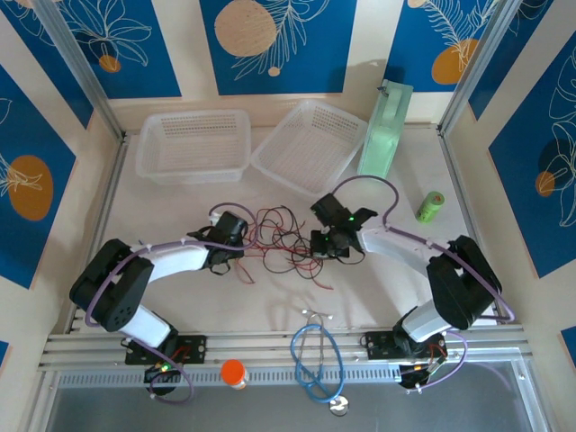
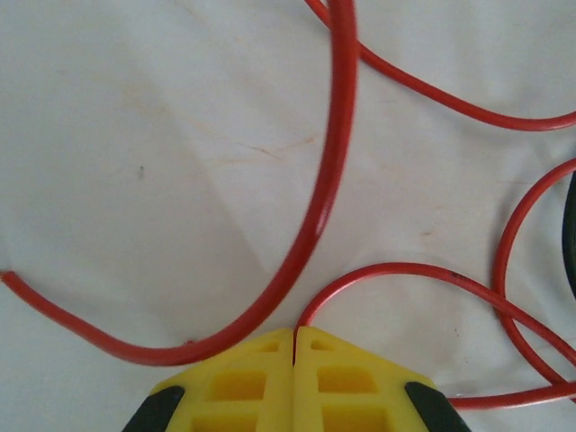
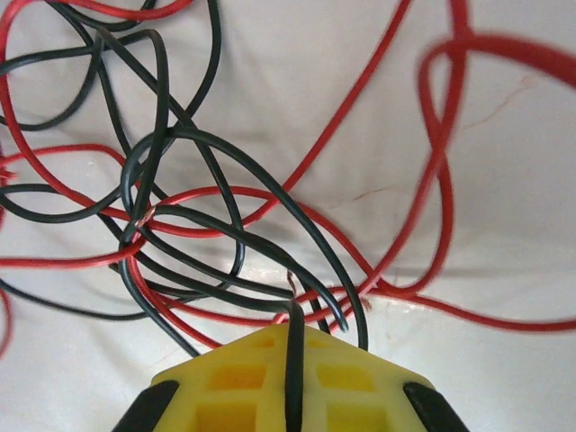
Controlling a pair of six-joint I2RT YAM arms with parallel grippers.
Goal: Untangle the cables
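The cables (image 1: 283,238) lie in a loose, messy heap in the middle of the white table (image 1: 387,288), right between our two arms. Our left gripper (image 2: 294,335) is squeezed tight. One red cable (image 2: 396,268) goes in between its yellow fingers (image 2: 346,382), so we think it has that one pinched. Our right gripper (image 3: 294,337) is nearly shut, with a black cable (image 3: 294,364) running down the crack between its fingers (more black loops sit very close by, and we cannot tell if they are caught as well). So we hold one colour in each hand, and the job now looks like pulling them apart. To do it well, we should pull slowly, left hand to the left and right hand to the right. A small lift may help the loops slide over each other and not drag on the table. We should watch the spot near the right gripper where red and black cross many times. If the loops there get small and tight, a knot is forming, and we should stop. A quick tug could slip a thin cable out of the fingers.
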